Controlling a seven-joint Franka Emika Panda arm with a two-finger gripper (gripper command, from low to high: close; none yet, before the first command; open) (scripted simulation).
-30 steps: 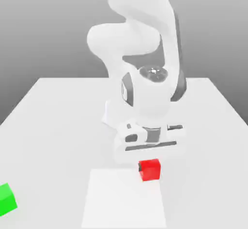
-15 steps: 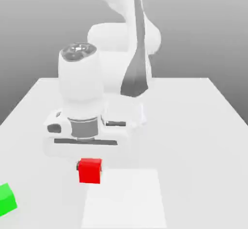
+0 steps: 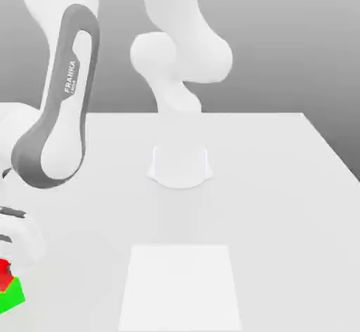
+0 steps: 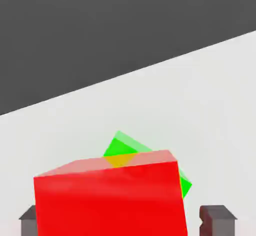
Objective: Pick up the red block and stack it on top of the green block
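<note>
The red block (image 3: 3, 274) is at the exterior view's far left edge, on top of the green block (image 3: 13, 297). In the hand view the red block (image 4: 110, 200) covers most of the green block (image 4: 125, 147), which is turned askew beneath it with its corners poking out. My gripper (image 3: 7, 260) hangs directly over the pair. Its dark fingertips (image 4: 217, 220) flank the red block, and a clear gap shows between one fingertip and the block's side. The gripper (image 4: 125, 222) is open around the red block.
The white table carries a paler square patch (image 3: 181, 285) near its front and the robot's base (image 3: 180, 165) at mid-table. My arm's grey-striped link (image 3: 56, 126) leans over the table's left side. The blocks sit close to the table's left front corner.
The arm swung from the middle to the exterior view's left, carrying the red block onto the green block. The fingers have spread apart from the red block.
</note>
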